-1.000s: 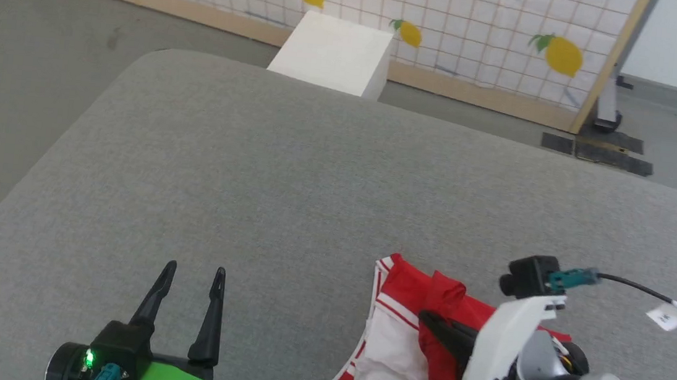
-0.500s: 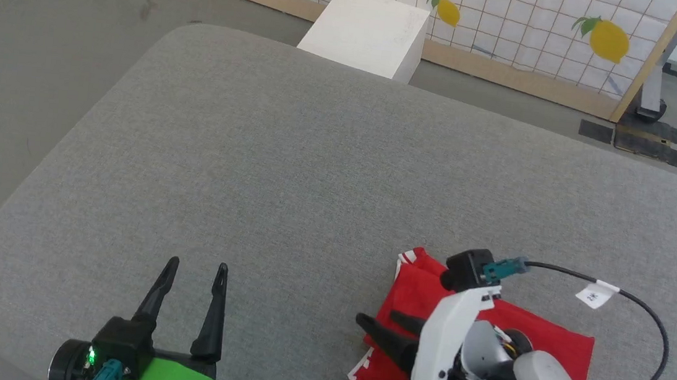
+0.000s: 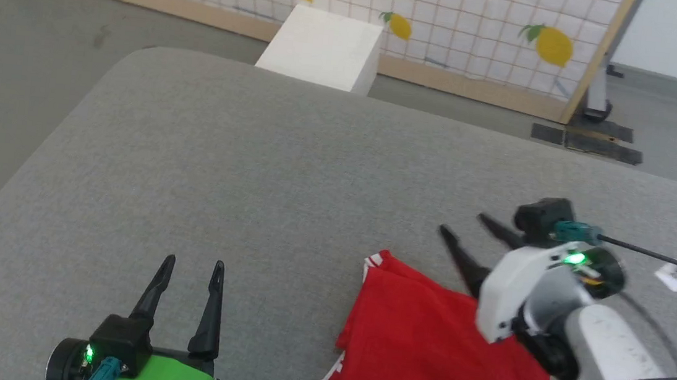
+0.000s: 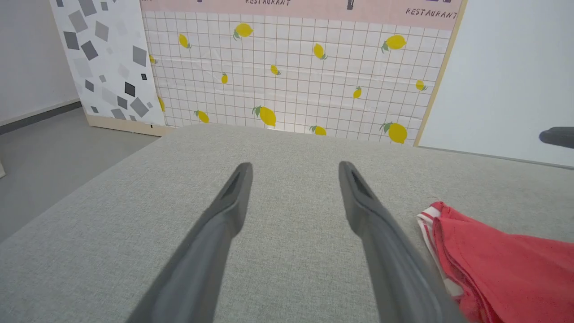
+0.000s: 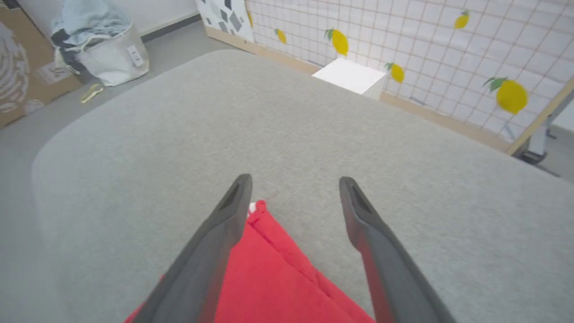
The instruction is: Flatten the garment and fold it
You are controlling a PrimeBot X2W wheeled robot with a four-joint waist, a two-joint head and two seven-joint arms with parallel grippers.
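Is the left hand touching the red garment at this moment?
Apart. The head view shows bare grey surface between the left hand and the garment.

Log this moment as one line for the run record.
garment: folded red bundle on grey padded surface | right gripper: open, empty, over garment's far edge | left gripper: open, empty, apart from garment

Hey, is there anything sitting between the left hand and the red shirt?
Nothing visible does. Between the open left hand and the red shirt there is bare gray cushion, so the path across is free.
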